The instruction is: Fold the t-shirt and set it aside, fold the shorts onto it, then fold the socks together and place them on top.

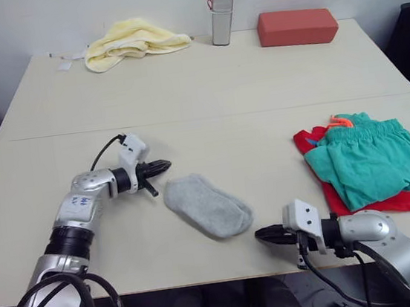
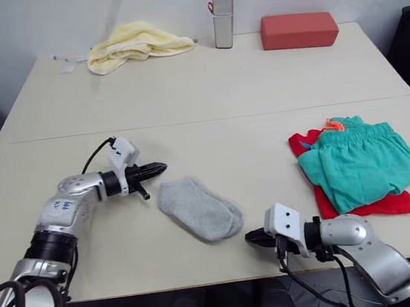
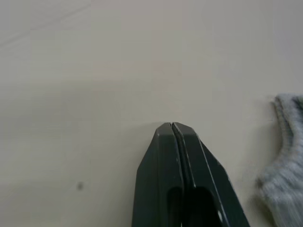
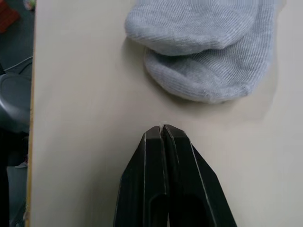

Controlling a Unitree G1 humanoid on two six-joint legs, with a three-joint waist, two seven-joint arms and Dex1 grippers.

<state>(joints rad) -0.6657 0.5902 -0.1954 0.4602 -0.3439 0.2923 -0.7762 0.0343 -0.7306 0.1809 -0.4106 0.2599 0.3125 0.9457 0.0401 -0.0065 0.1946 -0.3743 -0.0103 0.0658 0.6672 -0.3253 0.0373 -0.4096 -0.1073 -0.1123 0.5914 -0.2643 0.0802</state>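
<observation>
The socks (image 1: 207, 205) are seen lying one upon the other near the centre of the frame, on the beige tabletop (image 1: 204, 86), with their toes pointing toward the lower right. The left gripper (image 1: 163, 166) is held just beside the upper left end of the socks, its jaws pressed together and nothing pinched between them. The right gripper (image 1: 263, 233) is placed just off the toe end, at the lower middle of the frame, its jaws likewise pressed together and empty. At the right of the frame the shorts (image 1: 367, 160) are laid folded on the folded t-shirt (image 1: 405, 200), whose red edges show around them. Along the top of the frame a pale yellow towel (image 1: 131, 41), a silver cylinder (image 1: 222, 7) and a red block (image 1: 297, 27) are found.
</observation>
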